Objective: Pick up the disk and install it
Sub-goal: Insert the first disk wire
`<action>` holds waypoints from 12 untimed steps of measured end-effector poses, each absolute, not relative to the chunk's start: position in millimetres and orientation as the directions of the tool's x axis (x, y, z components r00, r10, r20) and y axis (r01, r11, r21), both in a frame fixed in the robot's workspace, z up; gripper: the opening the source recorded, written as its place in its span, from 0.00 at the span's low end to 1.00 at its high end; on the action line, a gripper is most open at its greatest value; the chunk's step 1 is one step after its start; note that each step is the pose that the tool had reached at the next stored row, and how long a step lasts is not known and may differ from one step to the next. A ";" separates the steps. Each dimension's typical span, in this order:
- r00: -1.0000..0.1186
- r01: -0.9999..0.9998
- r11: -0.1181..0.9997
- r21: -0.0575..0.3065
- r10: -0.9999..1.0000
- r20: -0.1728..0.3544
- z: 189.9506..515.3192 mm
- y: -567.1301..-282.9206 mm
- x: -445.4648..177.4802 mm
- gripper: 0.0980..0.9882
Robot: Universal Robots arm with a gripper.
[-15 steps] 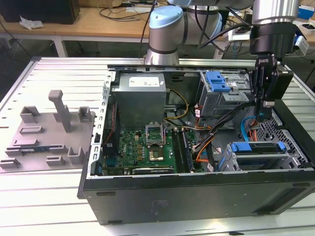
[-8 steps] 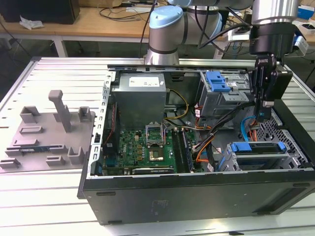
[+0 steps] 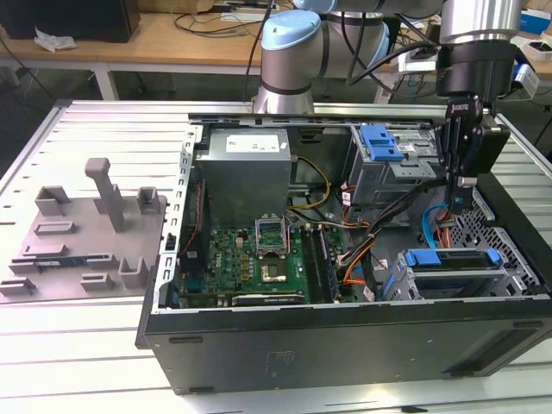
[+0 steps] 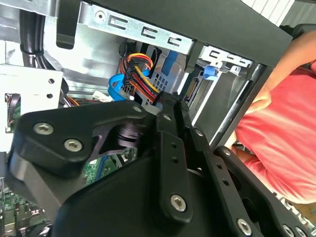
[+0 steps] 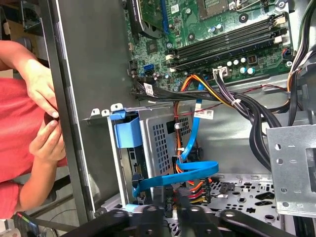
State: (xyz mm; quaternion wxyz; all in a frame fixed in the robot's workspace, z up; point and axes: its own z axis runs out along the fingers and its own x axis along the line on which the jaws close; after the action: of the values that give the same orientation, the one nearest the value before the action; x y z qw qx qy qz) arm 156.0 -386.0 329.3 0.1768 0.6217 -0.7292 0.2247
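The disk (image 3: 455, 278) lies flat in the drive bay at the front corner of the open computer case, on the exterior view's right, with its blue bracket (image 3: 452, 257) along its far edge. In the first wrist view the blue bracket (image 5: 127, 131) sits at the bay mouth beside the perforated cage. My gripper (image 3: 461, 191) hangs inside the case just above and behind the disk, fingers partly open and holding nothing that I can see. Its fingertips (image 4: 170, 106) are close to a black connector with red and yellow wires (image 4: 140, 81) and a blue data cable (image 5: 197, 170).
The case holds a motherboard (image 3: 259, 254), a grey power supply box (image 3: 246, 168), an upper drive cage with a blue clip (image 3: 380, 143) and cable bundles (image 5: 256, 116). A person in a red shirt (image 4: 284, 143) stands at the case wall, hands (image 5: 44, 113) together. A grey fixture (image 3: 86, 228) lies on the exterior view's left.
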 end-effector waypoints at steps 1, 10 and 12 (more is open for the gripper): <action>-0.165 -0.986 0.126 -0.108 -0.827 0.538 329.2 -386.0 155.9 0.07; -0.165 -0.986 0.128 -0.106 -0.834 0.526 328.8 -388.3 156.0 0.07; -0.165 -0.986 0.130 -0.104 -0.842 0.513 328.9 -393.8 156.0 0.07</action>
State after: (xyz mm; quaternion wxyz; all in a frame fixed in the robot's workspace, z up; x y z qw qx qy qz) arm 156.0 -393.8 328.9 0.1680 0.6238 -0.7326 0.2142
